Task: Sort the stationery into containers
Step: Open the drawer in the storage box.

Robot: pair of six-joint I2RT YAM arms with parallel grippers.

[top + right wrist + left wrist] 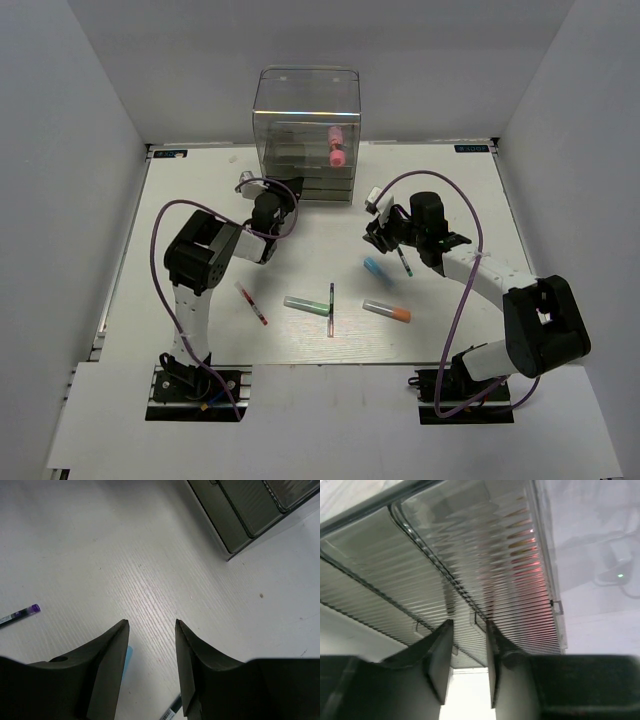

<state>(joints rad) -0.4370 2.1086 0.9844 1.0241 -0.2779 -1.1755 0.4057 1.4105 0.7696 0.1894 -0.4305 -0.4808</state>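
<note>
Clear drawer box [305,100] is holding a pink tube [336,145].
Left claw [469,625] is gaping close at its front; right claw [151,625] is gaping, empty, above the surface [100,555].

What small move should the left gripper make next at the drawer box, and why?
Probably close the left gripper on the small tab of the drawer front, ready to pull: its open fingers flank that tab on the drawer box, while the green marker waits on the table.
</note>
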